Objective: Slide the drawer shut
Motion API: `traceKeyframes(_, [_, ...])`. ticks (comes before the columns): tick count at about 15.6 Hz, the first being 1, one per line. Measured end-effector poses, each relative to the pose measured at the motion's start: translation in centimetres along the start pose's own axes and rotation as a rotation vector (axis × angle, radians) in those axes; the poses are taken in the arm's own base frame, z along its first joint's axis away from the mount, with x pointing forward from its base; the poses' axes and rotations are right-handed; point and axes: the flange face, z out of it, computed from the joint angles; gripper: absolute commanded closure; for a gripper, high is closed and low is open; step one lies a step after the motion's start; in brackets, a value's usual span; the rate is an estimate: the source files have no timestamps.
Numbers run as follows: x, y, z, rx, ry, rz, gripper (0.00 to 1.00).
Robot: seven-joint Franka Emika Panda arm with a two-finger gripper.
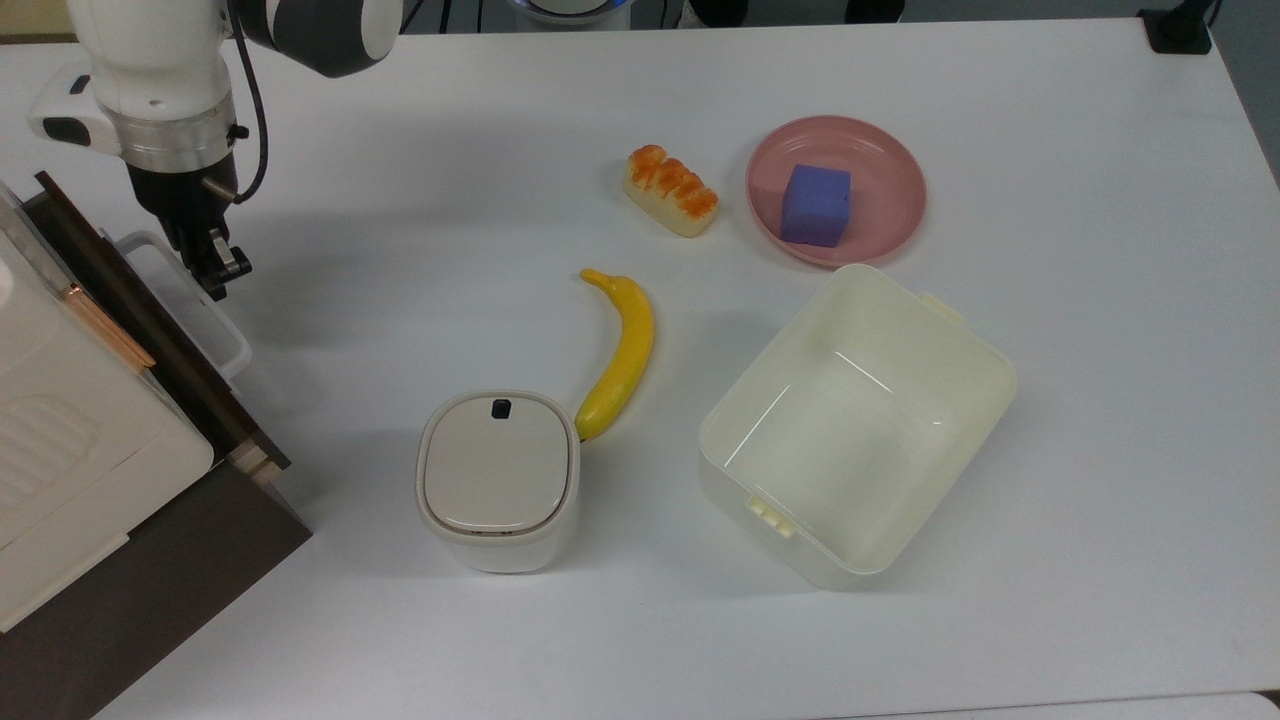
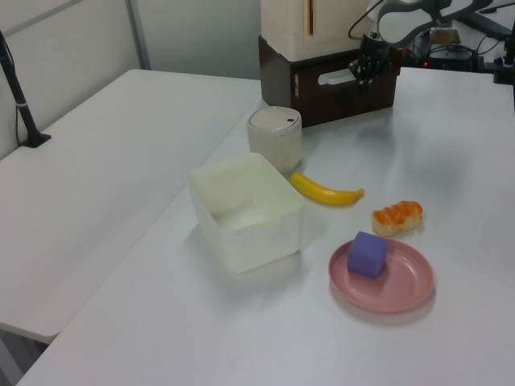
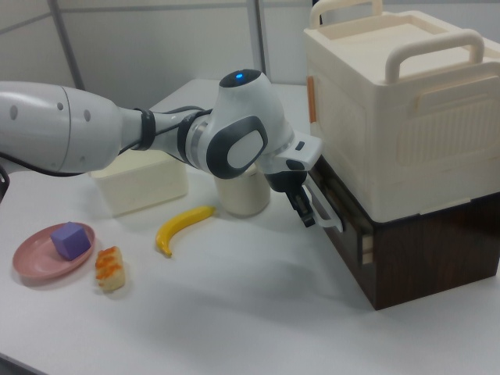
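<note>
The drawer (image 1: 195, 375) is at the top view's left, inside a dark brown cabinet (image 1: 150, 590). It is almost fully in. Its dark front panel stands close to the cabinet face, and a thin strip of light wood (image 1: 255, 462) shows at the near corner. The white loop handle (image 1: 225, 335) juts out toward the table. My gripper (image 1: 218, 272) points down with its fingers together, right against the far end of the handle and holding nothing. In the left view the gripper (image 2: 362, 71) is at the drawer front (image 2: 346, 83). The right view has the gripper (image 3: 306, 209) beside the handle (image 3: 332, 215).
A large cream box (image 1: 60, 430) sits on top of the cabinet. On the table are a small white lidded bin (image 1: 498, 480), a banana (image 1: 622, 350), an open cream tub (image 1: 855, 420), a bread piece (image 1: 670, 190) and a pink plate (image 1: 880, 150) holding a purple block (image 1: 816, 205).
</note>
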Motion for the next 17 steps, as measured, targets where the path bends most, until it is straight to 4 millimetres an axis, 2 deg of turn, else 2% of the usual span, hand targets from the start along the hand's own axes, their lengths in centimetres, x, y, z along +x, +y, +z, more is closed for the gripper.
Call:
traceKeyframes(9, [1.3, 0.7, 2.0, 0.017, 0.101, 0.002, 1.00])
traceKeyframes(14, [1.3, 0.7, 2.1, 0.016, 0.103, -0.001, 1.00])
traceKeyframes(17, [1.2, 0.4, 2.1, -0.005, 0.113, -0.065, 1.00])
